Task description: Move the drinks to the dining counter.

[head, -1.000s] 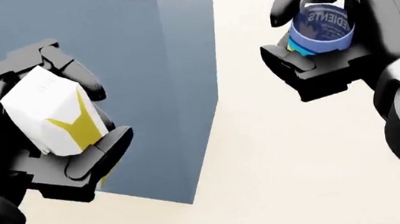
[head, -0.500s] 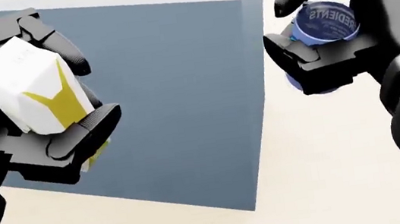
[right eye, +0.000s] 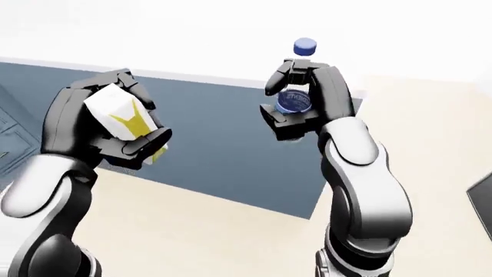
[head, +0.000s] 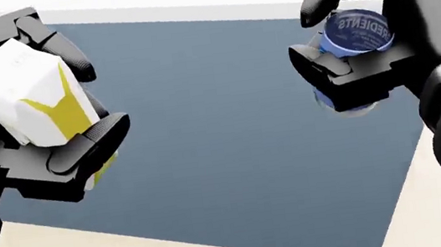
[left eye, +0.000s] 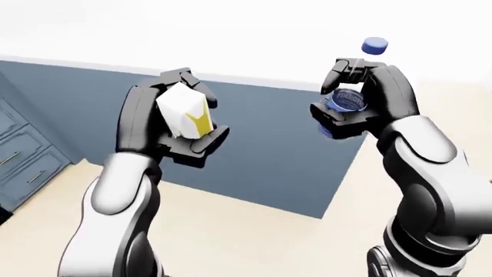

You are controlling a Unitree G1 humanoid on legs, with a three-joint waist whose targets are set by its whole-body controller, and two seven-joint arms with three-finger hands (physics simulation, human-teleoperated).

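Your view is filled mostly by a blue-grey counter block [head: 233,160] with a pale top edge, sitting far beyond both raised arms; cream floor [left eye: 254,236] runs along its near side and off to the right. At the far left of the left-eye view you can see blue cabinet drawers [left eye: 23,156] with thin handles.

Your left hand [head: 31,121] is up at the left of the head view, its black fingers [head: 85,149] wrapped tight round a white carton [head: 36,102] with a yellow mark on its face. The carton's long axis runs steeply, its gabled top tipped up and toward the left of the view, its base down by the thumb at lower right. The carton is off every surface, carried in the air with the counter face behind it.

Your right hand [head: 378,34] is up at the right, fingers curled closed about a clear bottle [head: 353,37] with a blue label bearing white lettering. In the eye views the bottle stands nearly upright, long axis vertical, with its blue cap [right eye: 305,46] poking up above the fingertips. In the head view you look almost down its length, so the label shows as a ring. It too is held in the air, near the counter's right corner.

The two hands are well apart.
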